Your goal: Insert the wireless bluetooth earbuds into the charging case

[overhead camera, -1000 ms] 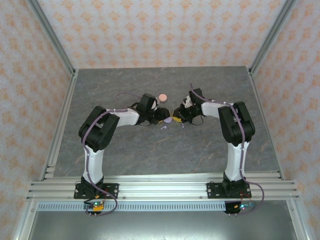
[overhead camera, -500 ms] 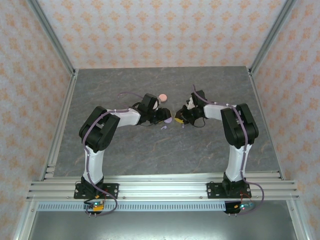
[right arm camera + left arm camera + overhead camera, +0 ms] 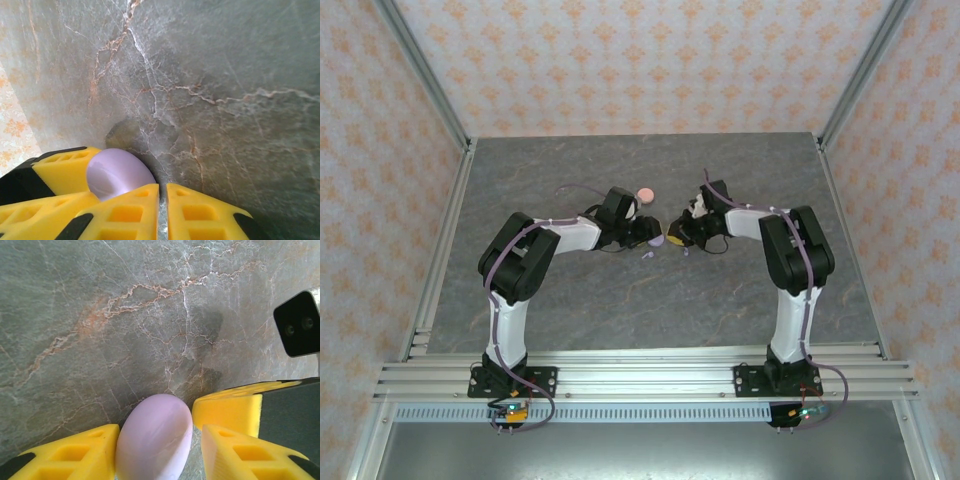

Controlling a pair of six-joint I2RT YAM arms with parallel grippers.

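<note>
Lilac case (image 3: 155,442) sits within left hand (image 3: 161,428), possibly gripped; right hand (image 3: 162,186) adjacent.

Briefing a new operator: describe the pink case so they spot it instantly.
On the grey marbled table, look just beyond the left arm's wrist, near the centre. The pink case lies there, the only salmon-coloured disc; the neighbouring lilac case is pale purple.

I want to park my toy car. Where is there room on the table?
Crowded: the middle, where the left hand and right hand meet at the lilac case, near a lilac earbud and the pink case. Free: the bare table between them and the arm bases, and the back strip by the wall.
</note>
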